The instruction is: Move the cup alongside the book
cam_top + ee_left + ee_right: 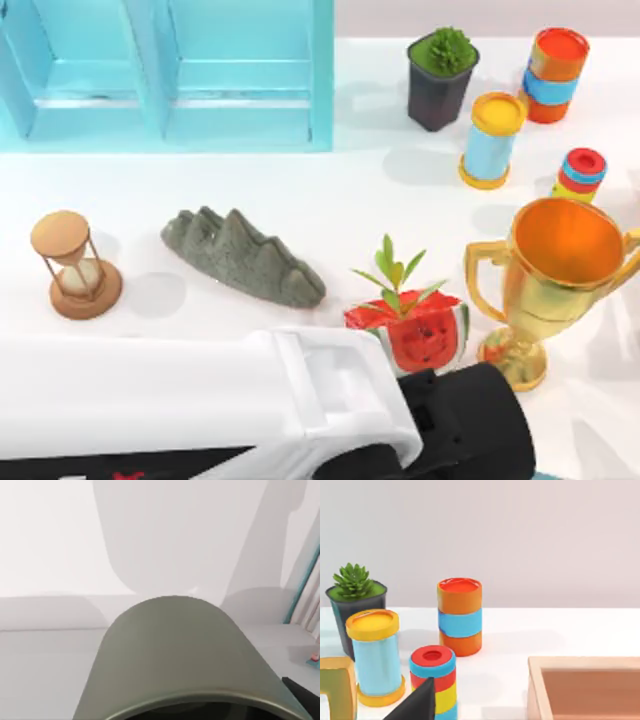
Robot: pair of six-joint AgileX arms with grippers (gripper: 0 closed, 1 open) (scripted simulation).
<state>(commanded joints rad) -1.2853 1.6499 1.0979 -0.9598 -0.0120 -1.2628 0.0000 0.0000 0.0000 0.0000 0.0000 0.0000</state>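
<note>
Grey-green cup (175,650) sits right under the left arm's (300,400) wrist at the desk's front edge, near the book (548,474) corner. Can't tell the jaw state. The cup looks rigid, light and smooth-walled, likely slippery. I'd pinch across the rim and keep it upright.

Cabinet (165,75): stood at the table's (330,210) back left.
Hourglass (75,265): at the left, with the rock (243,258) to its right.
Watermelon planter (420,330): right of the rock, just left of the trophy (555,285).
Succulent (440,78): back right, with three cans to its right.
My left arm (200,410): lay across the front.
</note>
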